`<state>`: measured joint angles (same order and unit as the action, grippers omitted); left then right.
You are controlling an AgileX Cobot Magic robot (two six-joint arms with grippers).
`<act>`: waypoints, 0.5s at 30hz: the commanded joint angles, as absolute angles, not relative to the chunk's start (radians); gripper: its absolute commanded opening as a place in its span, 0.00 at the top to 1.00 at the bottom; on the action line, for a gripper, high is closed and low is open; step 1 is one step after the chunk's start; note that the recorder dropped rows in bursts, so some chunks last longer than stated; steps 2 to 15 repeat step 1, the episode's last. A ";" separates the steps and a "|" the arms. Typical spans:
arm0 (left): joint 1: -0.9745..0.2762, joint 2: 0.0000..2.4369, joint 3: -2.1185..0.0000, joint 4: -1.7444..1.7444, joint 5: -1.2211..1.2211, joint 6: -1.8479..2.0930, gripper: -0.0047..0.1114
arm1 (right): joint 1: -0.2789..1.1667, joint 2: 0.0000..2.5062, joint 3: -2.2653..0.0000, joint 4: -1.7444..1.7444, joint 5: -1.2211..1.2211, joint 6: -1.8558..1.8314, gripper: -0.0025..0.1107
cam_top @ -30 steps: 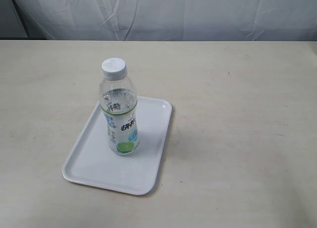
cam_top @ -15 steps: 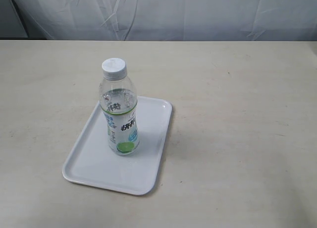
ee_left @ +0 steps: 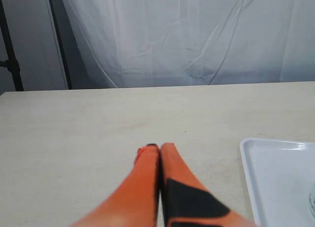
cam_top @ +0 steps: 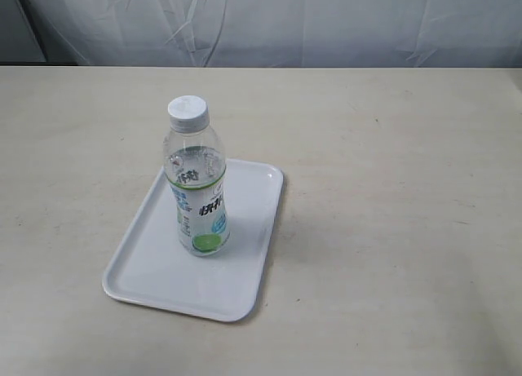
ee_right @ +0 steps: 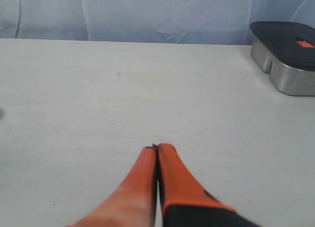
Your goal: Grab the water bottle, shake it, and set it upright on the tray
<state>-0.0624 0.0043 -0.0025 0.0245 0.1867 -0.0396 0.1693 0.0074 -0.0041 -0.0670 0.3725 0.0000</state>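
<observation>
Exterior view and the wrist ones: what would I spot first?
The water bottle, standing upright on the white tray, left of middle in the exterior view. Next, the orange left gripper and right gripper, both shut and holding nothing, and a dark-lidded metal box in the right wrist view.

The bottle (cam_top: 196,180) is clear with a white cap (cam_top: 188,108) and a white-and-blue label (cam_top: 201,213) bearing a green circle and dark characters. The tray (cam_top: 155,270) is plain white on a pale beige table (cam_top: 391,188). The left gripper (ee_left: 156,147) and right gripper (ee_right: 157,147) are orange with black patches.
</observation>
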 commanded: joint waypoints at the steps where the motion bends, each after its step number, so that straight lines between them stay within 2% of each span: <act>1: -0.062 0.000 0.000 0.028 0.179 -0.043 0.96 | 0.163 0.000 0.000 -0.069 0.363 0.000 0.95; 15: -0.062 0.000 0.000 0.028 0.179 -0.043 0.96 | 0.163 0.000 0.000 -0.069 0.363 0.000 0.95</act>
